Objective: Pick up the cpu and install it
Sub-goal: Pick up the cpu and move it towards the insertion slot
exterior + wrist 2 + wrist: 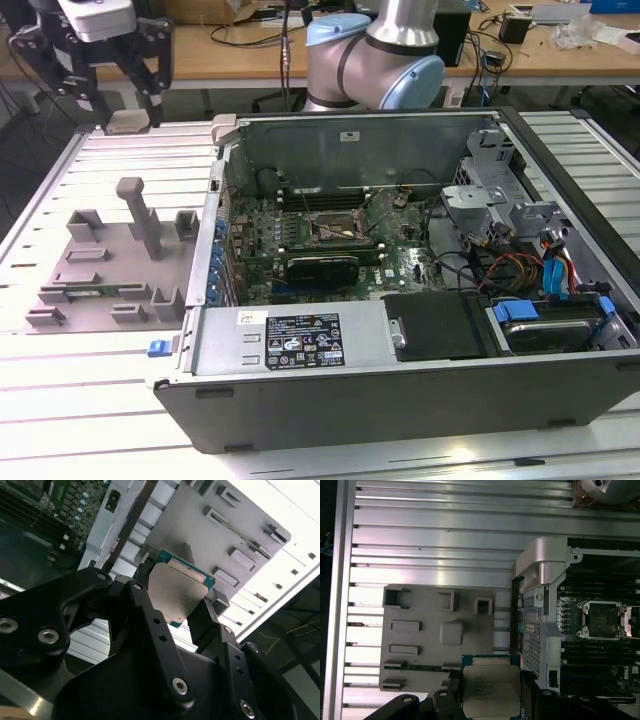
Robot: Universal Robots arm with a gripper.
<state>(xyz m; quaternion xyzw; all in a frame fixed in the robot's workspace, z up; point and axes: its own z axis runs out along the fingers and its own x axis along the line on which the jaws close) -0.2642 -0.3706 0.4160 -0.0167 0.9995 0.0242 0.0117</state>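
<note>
The cpu (177,592), a flat square chip with a silver-grey top and a thin green edge, sits between the black fingers (204,621) of my gripper (175,600), which is shut on it. In the first wrist view the cpu (490,690) hangs above the near edge of the grey fixture plate (435,630). In the exterior view my gripper (118,100) is high at the far left, over the ribbed table, with the cpu (128,122) at its tips. The motherboard socket (335,228) lies inside the open computer case, well away towards the exterior view's right; its metal frame (602,620) is also seen from the wrist.
The grey fixture plate (110,270) carries raised blocks, a tall post (140,215) and a green memory stick (85,292). The open computer case (400,360) has a raised wall (205,260) between plate and motherboard. Cables and drive bays (520,260) fill its right side.
</note>
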